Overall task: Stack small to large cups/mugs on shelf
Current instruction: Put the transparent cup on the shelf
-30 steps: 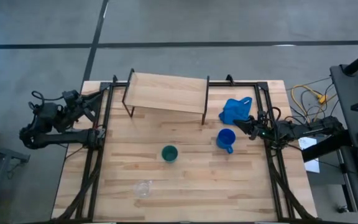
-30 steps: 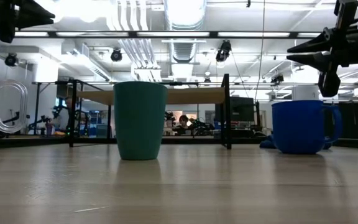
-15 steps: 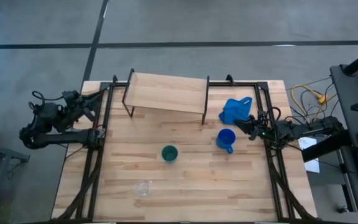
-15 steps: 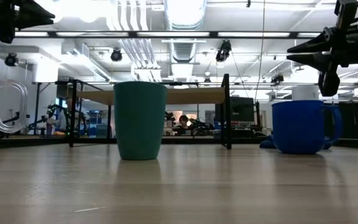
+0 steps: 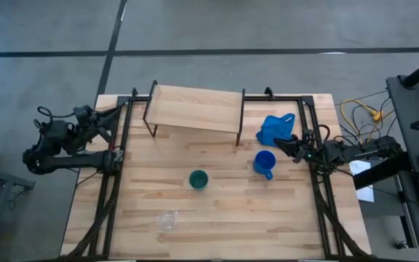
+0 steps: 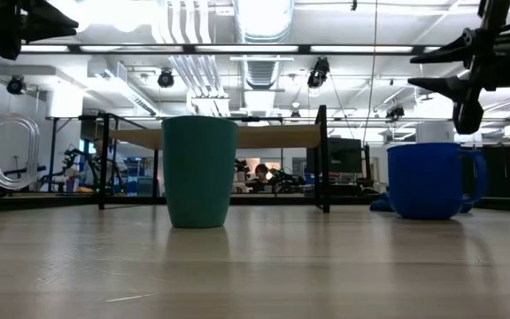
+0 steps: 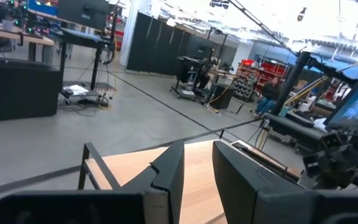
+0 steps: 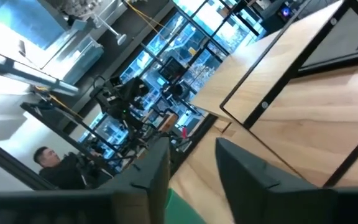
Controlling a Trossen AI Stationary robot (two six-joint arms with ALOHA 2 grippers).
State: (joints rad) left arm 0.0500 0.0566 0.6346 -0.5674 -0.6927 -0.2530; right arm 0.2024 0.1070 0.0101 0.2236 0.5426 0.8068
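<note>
The shelf (image 5: 195, 108) stands on its dark legs at the table's far side. The dark green cup (image 5: 198, 179) stands upright on its base at mid-table, and shows in the low view (image 6: 199, 171). The blue mug (image 5: 264, 164) stands upright to its right, handle toward the near right. The clear glass cup (image 5: 167, 220) stands near the front edge. My right gripper (image 5: 282, 145) is open and empty, above and just right of the mug (image 6: 432, 180). My left gripper (image 5: 108, 124) is open and empty at the table's left edge.
A crumpled blue cloth (image 5: 276, 127) lies right of the shelf, behind the mug. Dark frame rails (image 5: 115, 175) run along the table's left and right sides. Bare wood lies between the cups and the shelf. Cables (image 5: 362, 113) lie off the table's right.
In the low view my right gripper's fingers have spread a little wider apart above the blue mug. The cups and the mug have kept their places.
</note>
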